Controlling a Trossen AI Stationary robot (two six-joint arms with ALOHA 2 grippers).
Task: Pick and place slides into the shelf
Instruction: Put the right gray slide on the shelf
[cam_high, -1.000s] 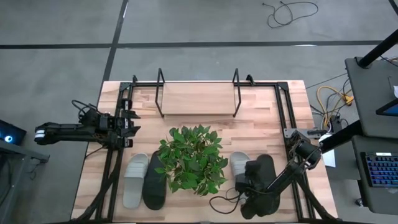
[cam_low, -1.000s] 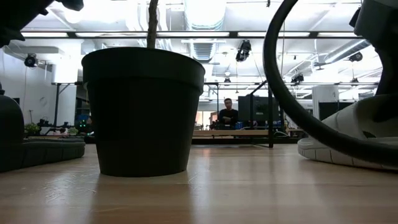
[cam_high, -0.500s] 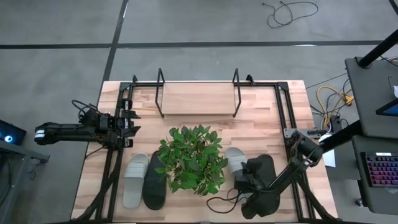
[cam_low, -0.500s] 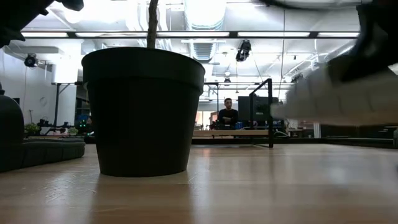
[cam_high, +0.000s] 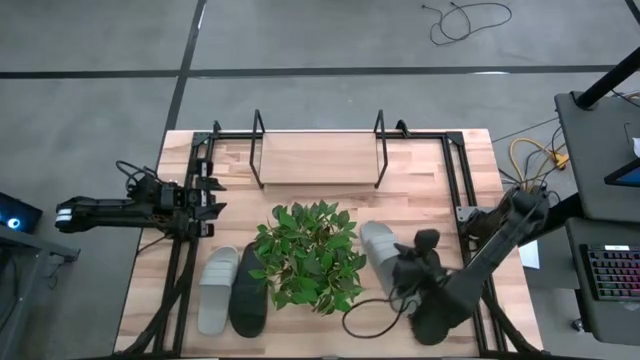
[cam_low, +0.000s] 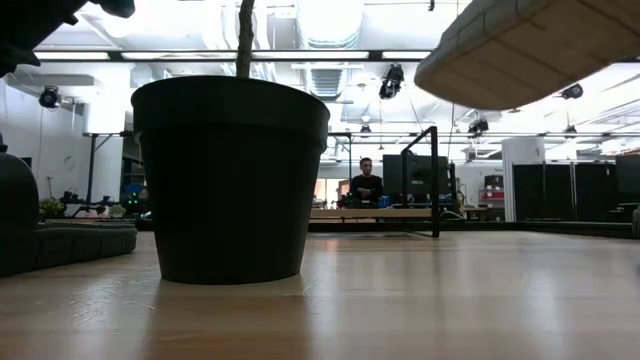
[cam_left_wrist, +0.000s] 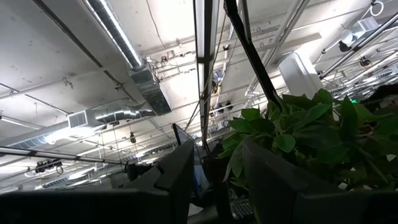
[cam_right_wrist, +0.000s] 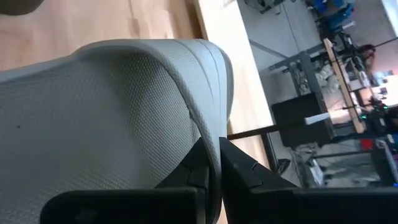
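from above, our right gripper (cam_high: 400, 272) is clamped on a grey slide (cam_high: 378, 250) just right of the plant (cam_high: 308, 255), which stands between the slides and the shelf (cam_high: 318, 150), so we judge the slide is raised to clear it on the way to that empty rack at the table's (cam_high: 440, 170) far edge. another grey slide (cam_high: 216, 290) and a black slide (cam_high: 248, 295) lie side by side left of the plant; our left gripper (cam_high: 208, 195) waits at the left edge, its jaws part open. low down, the grey sole (cam_low: 530, 50) hangs well off the wood beside the dark pot (cam_low: 230, 180); a person sits far off in a lit workshop. our left wrist shows fingers (cam_left_wrist: 177, 180) parted, holding nothing, under ceiling ducts. our right wrist shows fingertips (cam_right_wrist: 202, 171) pinching the slide's edge (cam_right_wrist: 208, 106).
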